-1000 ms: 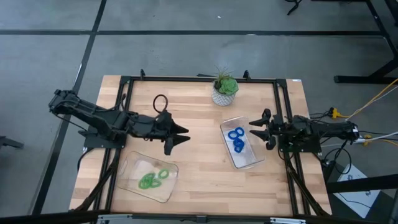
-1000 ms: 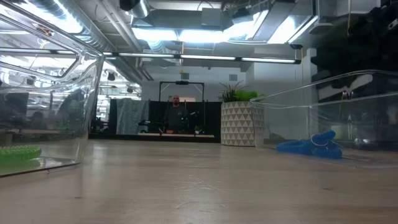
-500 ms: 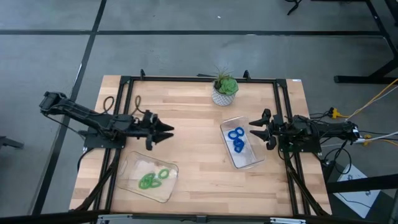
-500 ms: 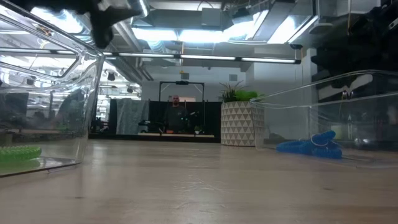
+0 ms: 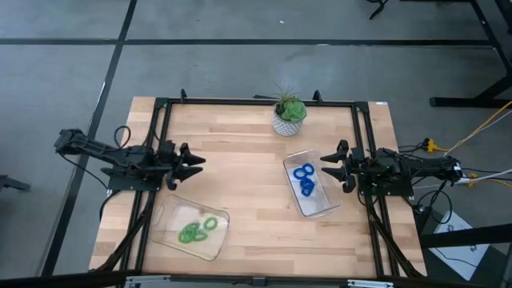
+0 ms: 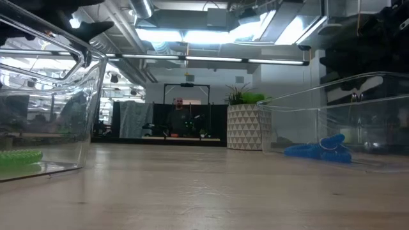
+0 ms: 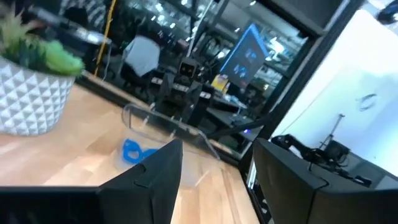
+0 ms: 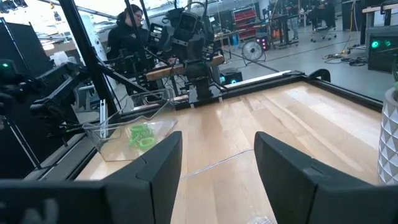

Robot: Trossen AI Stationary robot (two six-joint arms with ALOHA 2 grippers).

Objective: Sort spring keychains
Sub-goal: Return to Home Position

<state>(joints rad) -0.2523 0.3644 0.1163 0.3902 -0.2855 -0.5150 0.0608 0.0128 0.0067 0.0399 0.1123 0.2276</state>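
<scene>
The left gripper (image 5: pixel 188 162) hangs empty with its fingers spread. The green spring keychains (image 5: pixel 198 230) lie in the left clear tray (image 5: pixel 172 206), near its fingertips. The right gripper (image 5: pixel 328 166), also spread, has the right clear tray (image 5: pixel 324 210) just ahead, holding the blue spring keychains (image 5: pixel 305 179). Bare table (image 5: pixel 248 160) lies open between the 2 trays.

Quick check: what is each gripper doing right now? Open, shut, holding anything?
Left gripper: open, holding nothing.
Right gripper: open, holding nothing.
</scene>
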